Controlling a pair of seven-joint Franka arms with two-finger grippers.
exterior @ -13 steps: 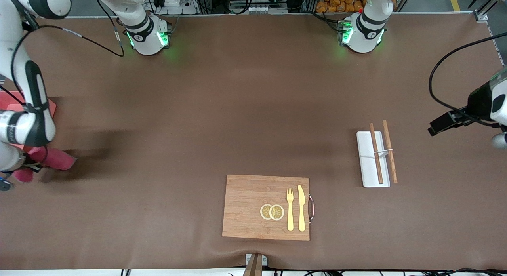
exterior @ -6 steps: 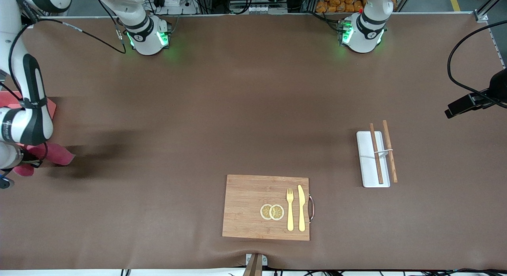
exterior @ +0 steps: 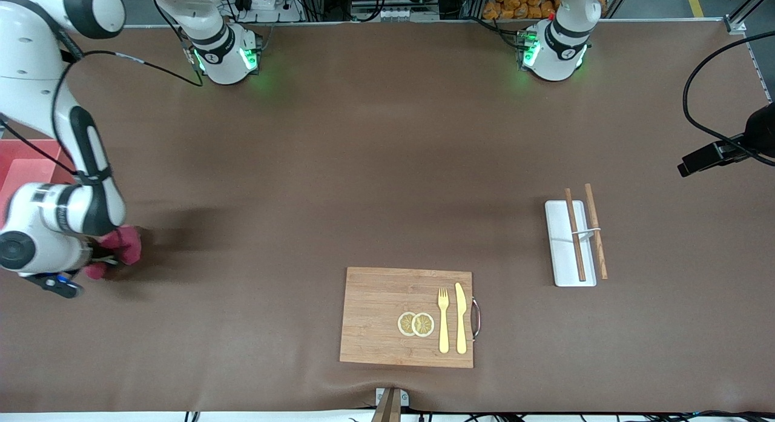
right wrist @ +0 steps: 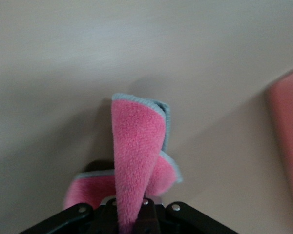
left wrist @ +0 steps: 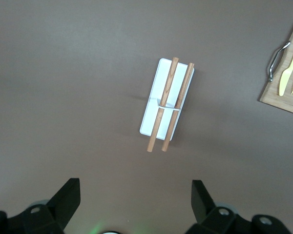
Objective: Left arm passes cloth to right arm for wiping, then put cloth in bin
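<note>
Crimson-pink cloth (exterior: 118, 247) at the frame's lower left hangs limp, pinched by the right gripper (right wrist: 132, 214); soft, light, best held by a fold. Left gripper (left wrist: 134, 207), upper right, waits spread.

Right hand (exterior: 100, 260) with cloth (exterior: 121, 245) shifts inward from the frame's left edge; left hand (left wrist: 132, 202) retreats to the upper-right edge, more bin (exterior: 27, 168) exposed.

Cloth (right wrist: 136, 161): small, fuzzy, crimson-pink with a pale edge trim; crumpled and folded over, pinched in the closed right hand (right wrist: 132, 214), hanging above the table (exterior: 363, 168) at the right arm's end. Bin (exterior: 24, 168): salmon-pink, rectangular, straight-walled; resting near the cloth, farther from the front camera, partly hidden by the right arm (exterior: 54, 210).
</note>
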